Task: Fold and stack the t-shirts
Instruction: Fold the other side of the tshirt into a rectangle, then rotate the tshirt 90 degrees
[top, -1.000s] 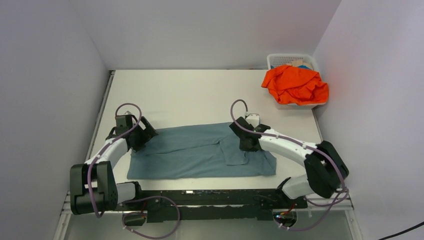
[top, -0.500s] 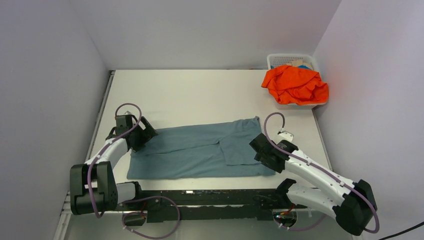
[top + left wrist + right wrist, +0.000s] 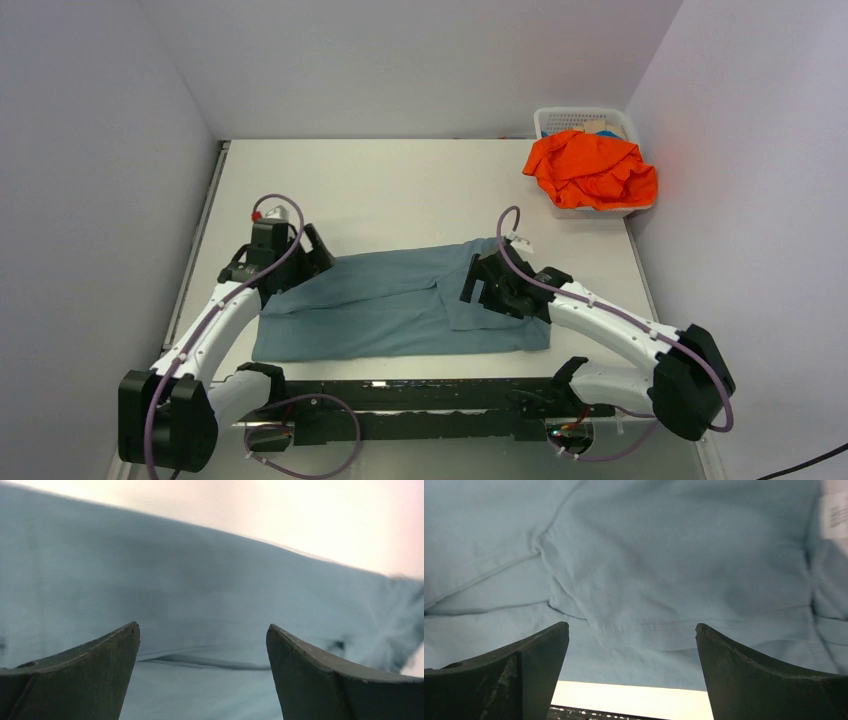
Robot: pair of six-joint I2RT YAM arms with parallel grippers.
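A slate blue-grey t-shirt (image 3: 380,305) lies spread and partly folded across the near part of the table, a sleeve flap doubled over its right part. My left gripper (image 3: 318,260) hovers open at the shirt's far-left edge; in the left wrist view its fingers (image 3: 100,670) frame the cloth (image 3: 200,580) without holding any. My right gripper (image 3: 470,285) stands open over the folded right part. The right wrist view shows its gripper (image 3: 632,627) wide above a hemmed fold (image 3: 674,555), and a white label (image 3: 836,515). The orange t-shirt (image 3: 590,170) is heaped on the basket.
A white mesh basket (image 3: 575,120) stands at the table's far-right corner under the orange heap. Grey walls close in left, back and right. A black rail (image 3: 420,395) runs along the near edge, seen also as a dark rail (image 3: 589,714) past a bare table strip (image 3: 634,692).
The right gripper opened and let go of the blue-grey cloth, swung out to the right, then came back over the shirt's right part. The left arm shifted slightly forward and right.
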